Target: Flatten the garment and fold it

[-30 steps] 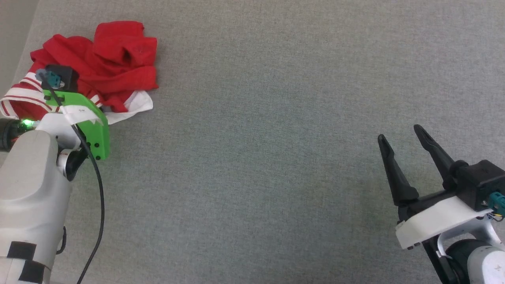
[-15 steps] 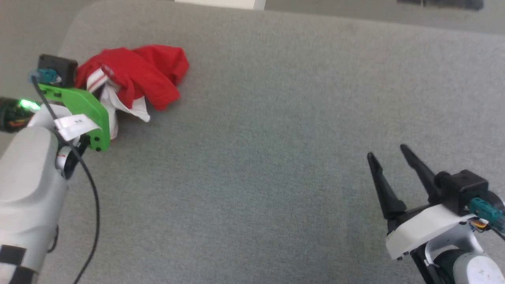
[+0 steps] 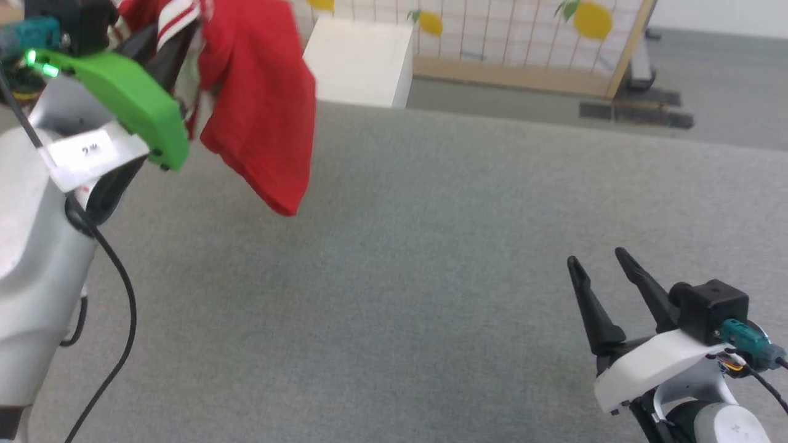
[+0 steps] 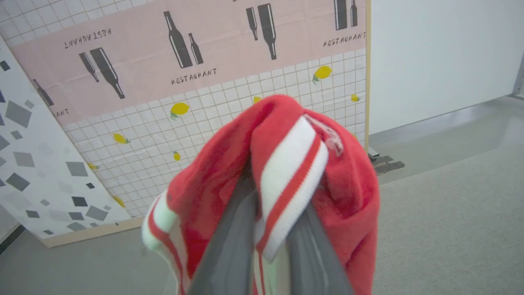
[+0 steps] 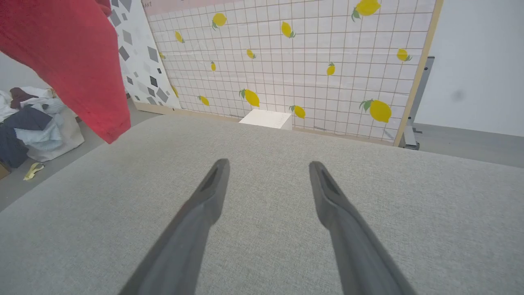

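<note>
The red garment (image 3: 265, 111) hangs in the air above the far left of the grey table (image 3: 400, 277), bunched, with its lower hem dangling free. My left gripper (image 3: 175, 43) is raised at the upper left and shut on it. In the left wrist view the two fingers (image 4: 229, 246) pinch the red-and-white striped trim (image 4: 286, 180), and cloth drapes over their tips. A red fold of the garment (image 5: 69, 53) also hangs at the upper left of the right wrist view. My right gripper (image 3: 596, 258) stays low at the right, open and holding nothing (image 5: 269, 166).
A white box (image 3: 360, 61) stands beyond the table's far edge, in front of a lemon-patterned screen (image 3: 523, 31). A heap of other clothes (image 5: 37, 123) lies on the floor to the left of the table.
My left gripper has lifted the garment from the table's far left corner up into the air. The head camera has tilted upward. The right gripper stays open at the lower right.
</note>
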You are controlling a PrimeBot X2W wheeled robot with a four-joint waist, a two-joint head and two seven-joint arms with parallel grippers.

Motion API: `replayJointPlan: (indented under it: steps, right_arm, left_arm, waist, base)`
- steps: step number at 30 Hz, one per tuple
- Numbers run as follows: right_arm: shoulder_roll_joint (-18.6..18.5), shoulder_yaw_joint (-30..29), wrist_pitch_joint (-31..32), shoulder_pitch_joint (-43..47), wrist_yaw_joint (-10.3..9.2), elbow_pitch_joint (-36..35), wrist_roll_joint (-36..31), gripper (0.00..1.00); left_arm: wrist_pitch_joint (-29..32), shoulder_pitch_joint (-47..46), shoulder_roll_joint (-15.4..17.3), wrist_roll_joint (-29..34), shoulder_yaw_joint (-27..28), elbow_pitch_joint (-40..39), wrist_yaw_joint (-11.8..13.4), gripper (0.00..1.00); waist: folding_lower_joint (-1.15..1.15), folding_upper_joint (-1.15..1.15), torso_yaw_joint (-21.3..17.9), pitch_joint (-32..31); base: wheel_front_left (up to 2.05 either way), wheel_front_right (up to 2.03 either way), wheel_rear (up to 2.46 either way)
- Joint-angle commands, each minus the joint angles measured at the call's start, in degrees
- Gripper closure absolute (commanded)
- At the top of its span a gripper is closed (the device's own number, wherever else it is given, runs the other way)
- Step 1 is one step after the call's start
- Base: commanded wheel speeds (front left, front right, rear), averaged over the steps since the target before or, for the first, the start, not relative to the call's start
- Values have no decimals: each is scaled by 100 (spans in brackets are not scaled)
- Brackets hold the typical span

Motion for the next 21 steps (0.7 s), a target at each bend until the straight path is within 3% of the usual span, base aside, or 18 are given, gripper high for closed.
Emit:
replayJointPlan:
  steps: [1,9,16,21]
  right_arm:
    - [7,-39,-58,-11,-9,23,39,0]
    - [-6,-137,-126,-200,-9,11,24,0]
    - [-32,-175,-168,-310,-9,-25,-51,0]
    - [-9,-125,-225,-400,-9,-36,-93,0]
  left_arm:
    - [57,-143,-80,-87,-19,-146,-11,100]
    - [306,-267,-681,-362,-86,-749,349,100]
    - [126,197,-1520,-381,-359,-683,987,100]
    - [-6,875,-1826,-154,-774,-387,1370,100]
  waist:
    - [0,0,-268,-285]
    - [0,0,-867,-321]
    - [0,0,-1455,-133]
    - [0,0,-1824,42]
  base:
    - [0,0,0]
    - [0,0,0]
    - [0,0,0]
    - [0,0,0]
